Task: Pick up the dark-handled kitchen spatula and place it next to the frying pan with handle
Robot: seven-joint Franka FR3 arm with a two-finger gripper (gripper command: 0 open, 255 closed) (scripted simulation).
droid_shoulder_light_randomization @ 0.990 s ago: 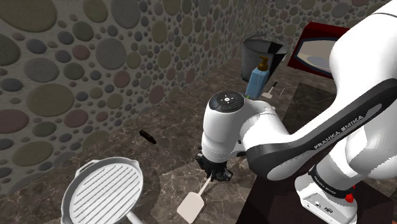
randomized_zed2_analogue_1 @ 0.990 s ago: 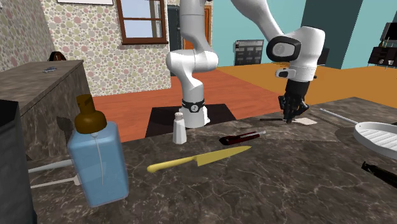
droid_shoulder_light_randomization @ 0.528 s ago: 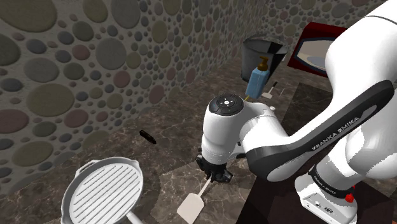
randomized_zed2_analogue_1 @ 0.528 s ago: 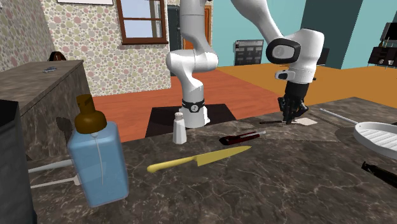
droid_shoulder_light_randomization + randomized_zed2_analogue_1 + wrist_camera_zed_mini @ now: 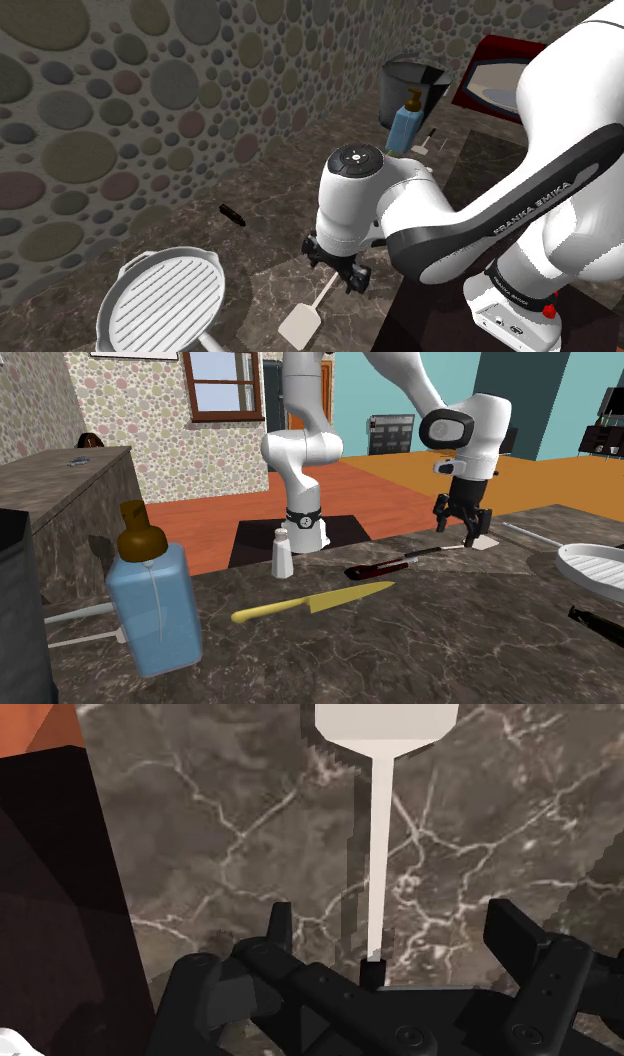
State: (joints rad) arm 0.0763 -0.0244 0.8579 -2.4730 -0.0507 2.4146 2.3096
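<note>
One black gripper (image 5: pixel 337 272), fingers now spread wide where half a second ago they were pinched together, one white-bladed spatula (image 5: pixel 303 322) flat on the marble counter (image 5: pixel 262 275) between them, untouched, near the frying pan (image 5: pixel 165 300).

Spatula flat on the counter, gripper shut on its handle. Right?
No. The gripper is open: in the wrist view its fingers stand apart on either side of the spatula, not touching it. The spatula does lie flat on the counter.
</note>
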